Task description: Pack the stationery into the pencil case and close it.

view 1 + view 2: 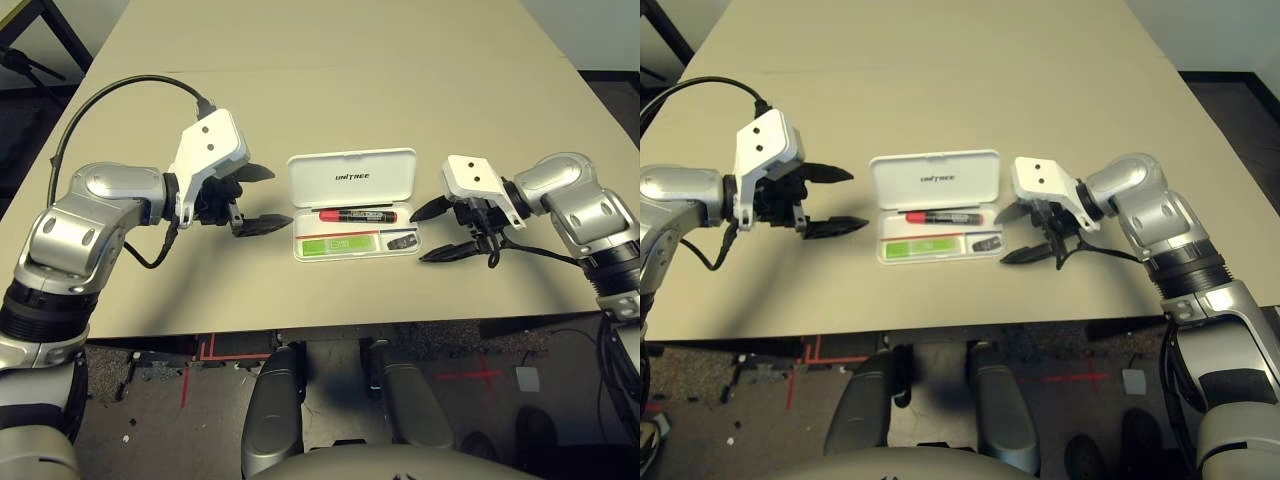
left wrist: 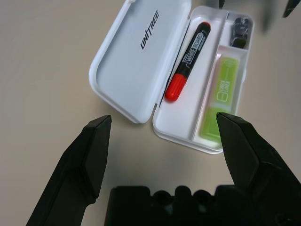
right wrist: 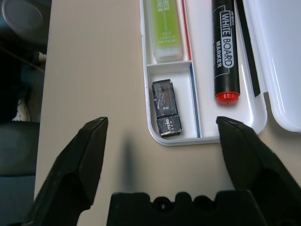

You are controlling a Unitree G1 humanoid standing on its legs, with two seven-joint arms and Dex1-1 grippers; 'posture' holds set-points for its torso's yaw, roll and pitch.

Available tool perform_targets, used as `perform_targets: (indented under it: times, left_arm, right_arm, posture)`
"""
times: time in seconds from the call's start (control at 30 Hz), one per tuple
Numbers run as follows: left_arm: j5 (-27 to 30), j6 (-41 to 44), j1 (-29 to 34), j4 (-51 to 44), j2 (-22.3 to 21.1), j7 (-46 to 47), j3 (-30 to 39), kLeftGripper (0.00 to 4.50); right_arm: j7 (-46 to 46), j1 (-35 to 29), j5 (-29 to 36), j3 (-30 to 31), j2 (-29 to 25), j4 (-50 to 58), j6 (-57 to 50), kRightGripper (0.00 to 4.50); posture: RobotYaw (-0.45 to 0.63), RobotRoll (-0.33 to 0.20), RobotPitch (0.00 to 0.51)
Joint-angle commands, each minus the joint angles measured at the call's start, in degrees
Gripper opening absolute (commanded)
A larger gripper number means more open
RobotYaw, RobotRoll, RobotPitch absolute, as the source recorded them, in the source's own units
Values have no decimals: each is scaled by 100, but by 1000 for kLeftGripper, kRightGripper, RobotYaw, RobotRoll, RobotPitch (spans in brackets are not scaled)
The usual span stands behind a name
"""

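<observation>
Beige desk (image 1: 330,90) carries pencil case (image 1: 353,205), lid (image 1: 352,178) swung open and lying flat, "UNITREE" lettering visible. Inner tray holds red marker (image 1: 355,214) along hinge side, green bar (image 1: 338,244) in long front compartment, small silver-and-black piece (image 3: 166,108) in small compartment at robot's right end. Left gripper (image 1: 257,198) just beside case's left end, fingers spread, holding nothing. Right gripper (image 1: 440,232) just beside case's right end, fingers (image 3: 80,165) spread, empty.

A beige table (image 1: 330,90) stands over a dark floor (image 1: 150,385) with red tape marks (image 1: 478,377).
</observation>
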State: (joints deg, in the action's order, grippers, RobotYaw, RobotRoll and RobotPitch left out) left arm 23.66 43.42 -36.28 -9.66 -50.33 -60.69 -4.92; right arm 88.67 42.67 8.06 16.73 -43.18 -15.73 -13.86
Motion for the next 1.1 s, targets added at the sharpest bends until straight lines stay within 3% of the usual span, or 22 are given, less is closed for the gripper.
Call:
perform_targets:
  times: [0.03, 0.17, 0.27, 0.6, 0.9, 1.1]
  left_arm:
    - [29, 360, -275, 489, 102, 19, -59, 4500]
    - [-65, 827, -728, 1275, 341, 474, 116, 4500]
    - [-224, 804, -965, 1702, 429, 698, 106, 3861]
    - [-972, 137, -1807, 3521, 800, 988, -160, 47]
    - [-1763, -1135, -2781, 5534, 1312, 894, -412, 47]
    - [-2006, -1653, -3074, 5946, 1814, 401, -605, 47]
  right_arm:
    - [304, 1, 456, -363, -62, -181, -151, 4453]
    - [383, -79, 1513, -388, -532, -325, 33, 4453]
    - [383, -102, 2096, -385, -834, -374, 67, 4500]
    - [383, -432, 3380, -506, -1648, -459, 138, 4500]
    - [383, -558, 3439, -665, -1682, -374, 17, 4500]
    - [383, -650, 3496, -810, -1615, -232, -118, 4500]
  posture:
    - [35, 0, 197]
    - [26, 0, 196]
    - [18, 0, 195]
    - [-25, 0, 194]
    - [-55, 0, 194]
    - [-66, 0, 192]
